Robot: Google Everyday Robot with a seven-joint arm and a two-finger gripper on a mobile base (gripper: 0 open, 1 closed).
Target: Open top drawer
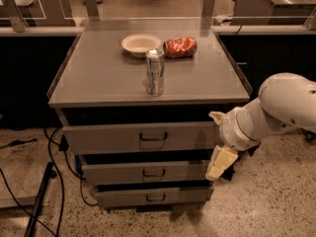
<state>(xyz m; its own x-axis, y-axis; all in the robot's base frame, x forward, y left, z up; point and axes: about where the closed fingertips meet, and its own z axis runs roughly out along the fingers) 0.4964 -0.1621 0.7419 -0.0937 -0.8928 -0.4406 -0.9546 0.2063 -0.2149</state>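
Hanging low at the right front corner of the cabinet, the pincer (215, 171) points down and to the left. Its cream tip sits level with the middle drawer (113, 174). It holds nothing, and it is spread wide.

The top drawer is the widest front, directly under the worktop (98, 78). Its small dark handle (153, 137) sits at the centre, well to the left of the pincer and untouched. The pincer seems placed off the drawer's right end so that it has free space in front of the cabinet before swinging across to the handle. That is a judgement, not something shown.

The white arm (289, 105) comes in from the right edge. Its rounded wrist housing is just beside the right end of the top drawer, bent so that the pincer droops below it. To reach the handle it would likely need to rise a little, move left and turn to face the drawer front.

On the worktop a can (154, 72) stands upright near the front edge, with a bowl (140, 44) and a crumpled red packet (180, 47) behind it. A rough pull could tip the can. The bottom drawer (123, 198) is the narrowest front.
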